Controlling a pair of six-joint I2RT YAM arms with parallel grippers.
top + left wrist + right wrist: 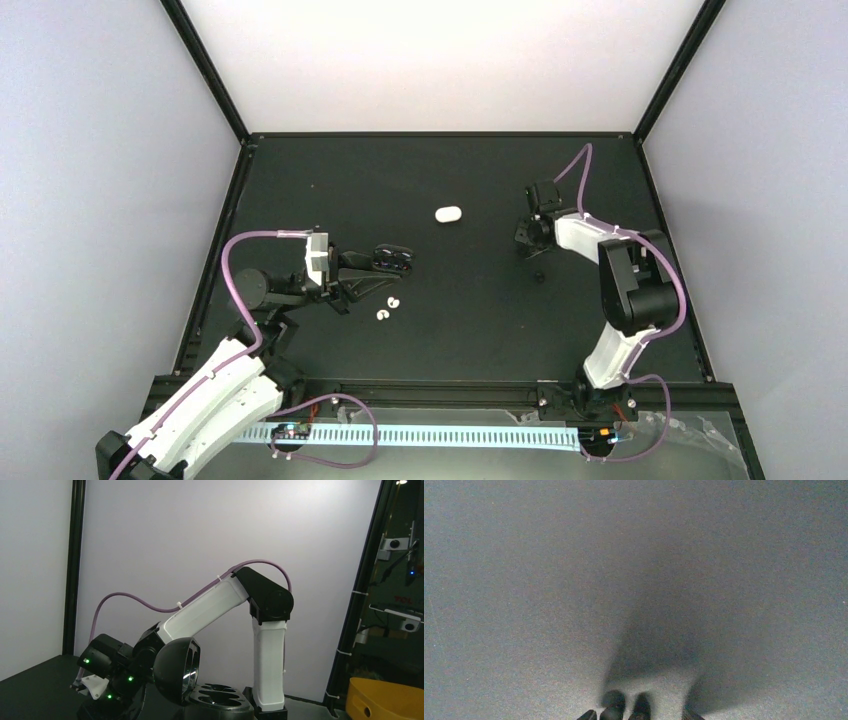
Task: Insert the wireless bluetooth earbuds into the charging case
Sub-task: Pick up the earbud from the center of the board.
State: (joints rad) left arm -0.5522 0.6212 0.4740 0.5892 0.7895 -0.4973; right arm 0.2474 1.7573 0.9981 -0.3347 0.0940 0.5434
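Two white earbuds [393, 301] lie close together on the counter [470, 330], at 6 o'clock from the left fingers [372, 263]. Those fingers seem to clasp an open black shell [215, 697] with two wells. The white case [447, 213] lies apart at their 1 o'clock. The right fingers [525, 235] are too blurred to tell their gap.

Top view: from high above and behind the arm bases [575, 398], looking down over the whole black counter [470, 330], distant enough to hold both arms. Left wrist view: low, near counter level, facing sideways toward the right arm [270, 655], whole against a pale wall [175, 540]. Right wrist view: very close, pointed down at the counter surface, with the right end effector [638, 713] barely inside the bottom edge. Shared between top and left wrist: the right arm.
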